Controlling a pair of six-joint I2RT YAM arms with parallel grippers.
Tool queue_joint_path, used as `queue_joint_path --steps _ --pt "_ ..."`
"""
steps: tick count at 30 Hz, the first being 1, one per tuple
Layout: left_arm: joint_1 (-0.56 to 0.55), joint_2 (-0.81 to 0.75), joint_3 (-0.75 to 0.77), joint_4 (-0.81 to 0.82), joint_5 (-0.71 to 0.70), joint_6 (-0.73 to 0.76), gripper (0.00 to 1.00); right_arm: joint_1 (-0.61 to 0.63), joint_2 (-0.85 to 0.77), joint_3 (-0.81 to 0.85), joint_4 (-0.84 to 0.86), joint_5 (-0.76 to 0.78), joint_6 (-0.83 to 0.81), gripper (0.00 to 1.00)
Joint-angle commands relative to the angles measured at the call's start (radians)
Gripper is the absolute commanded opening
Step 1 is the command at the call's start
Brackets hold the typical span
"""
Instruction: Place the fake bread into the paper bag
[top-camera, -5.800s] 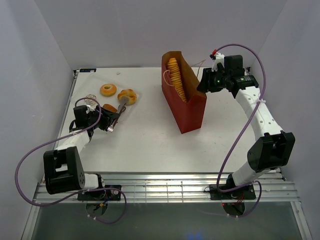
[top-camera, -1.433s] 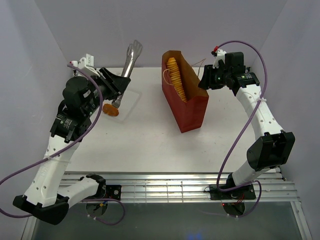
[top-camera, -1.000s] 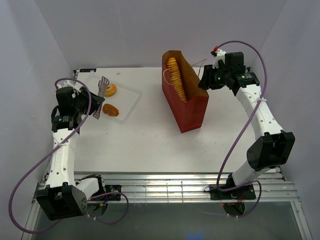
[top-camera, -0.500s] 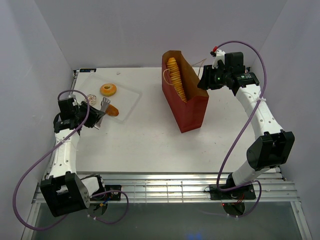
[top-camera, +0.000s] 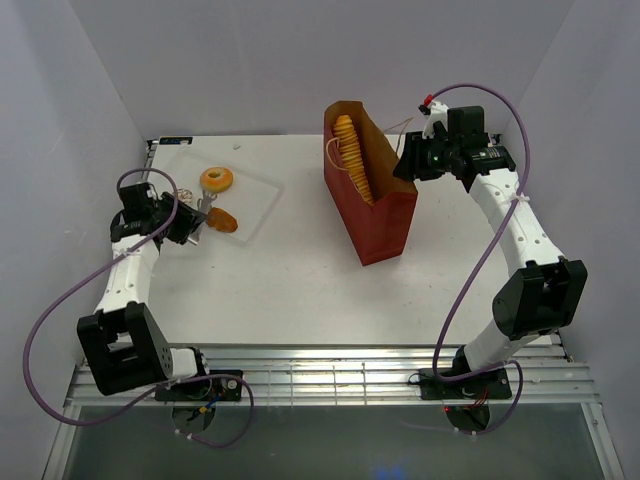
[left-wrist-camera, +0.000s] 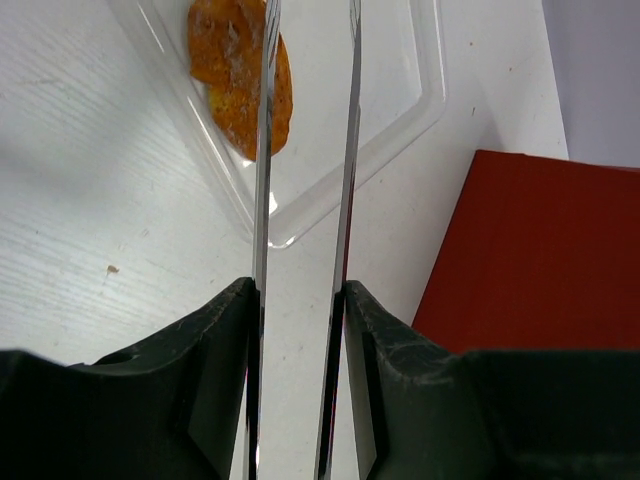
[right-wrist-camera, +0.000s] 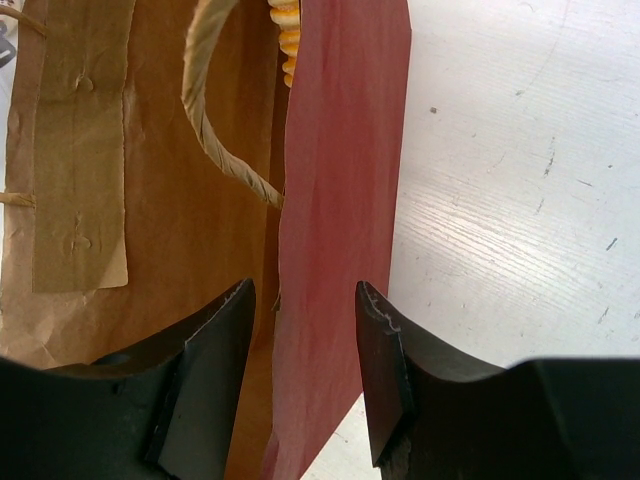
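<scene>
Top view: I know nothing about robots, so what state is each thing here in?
Paper bag: upright, open on top.
Long loaf: standing inside the bag.
Doughnut: lying on the clear tray.
Brown pastry: on the tray, by the tips of the tongs.
Tongs: held, blades apart.
Left jaws: shut on the tongs.
Right jaws: open, astride the bag's wall.

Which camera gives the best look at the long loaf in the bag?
The top view: the loaf shows nearly whole inside the open bag. The right wrist view catches only a ridged sliver past the bag's wall. The left wrist view shows just the bag's outside.
</scene>
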Motion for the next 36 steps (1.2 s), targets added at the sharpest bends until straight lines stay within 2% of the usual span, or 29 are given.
queue_joint_path --steps 1,9,18,36 --pt "0.013 0.039 0.048 0.091 0.006 -0.031 0.5 0.004 -0.002 0.002 0.037 -0.007 -0.009 0.51" --pt "0.056 0.138 0.068 0.209 0.066 -0.074 0.52 0.004 0.005 0.005 0.035 -0.004 -0.014 0.51" --pt "0.077 0.28 0.062 0.367 0.209 -0.133 0.54 0.004 0.013 0.005 0.035 0.001 -0.023 0.51" --pt "0.125 0.442 0.09 0.525 0.33 -0.224 0.55 0.004 0.034 0.019 0.032 0.008 -0.029 0.51"
